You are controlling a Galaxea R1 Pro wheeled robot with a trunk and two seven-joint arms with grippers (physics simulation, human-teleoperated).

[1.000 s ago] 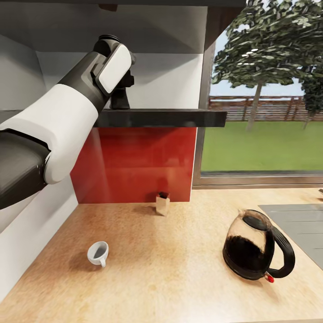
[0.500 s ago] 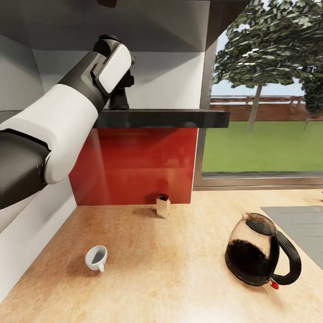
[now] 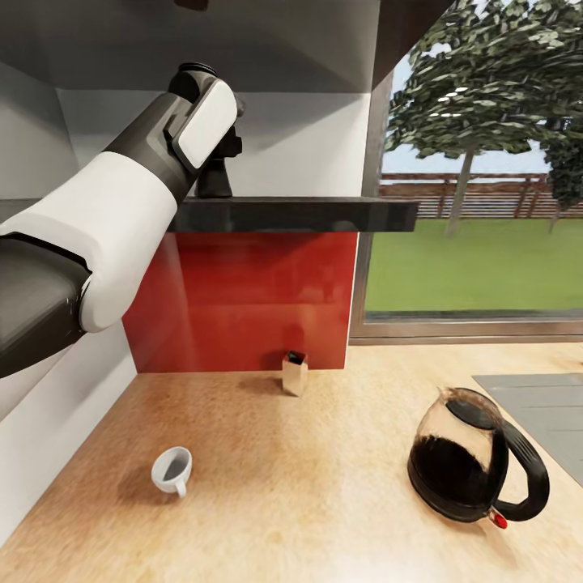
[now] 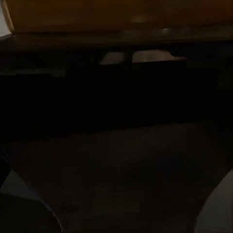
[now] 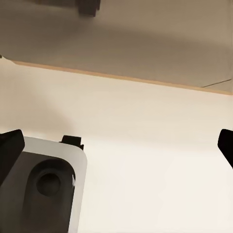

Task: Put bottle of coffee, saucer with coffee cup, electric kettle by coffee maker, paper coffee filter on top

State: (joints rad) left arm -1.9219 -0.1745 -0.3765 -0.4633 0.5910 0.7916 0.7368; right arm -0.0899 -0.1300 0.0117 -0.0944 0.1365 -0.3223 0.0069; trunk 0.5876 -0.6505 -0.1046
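Red splashback panel [image 3: 243, 300] under white wall, large window [image 3: 478, 202] onto green lawn, trees and wooden fence

The kitchen countertop [image 3: 324, 494], a light-wood worktop, fills the lower half of the head view. At lower left on it stands the coffee cup [image 3: 172, 471], tiny and white, upright with its open mouth facing up and its small handle toward the bottom of the frame. At lower right stands the electric kettle [image 3: 474, 457], upright, rounded clear glass, dark in its lower half, with black lid, black handle to the right and a small red switch at its base. The kitchen shelf [image 3: 300, 214], a thin dark board, crosses the middle left against the red and white wall.
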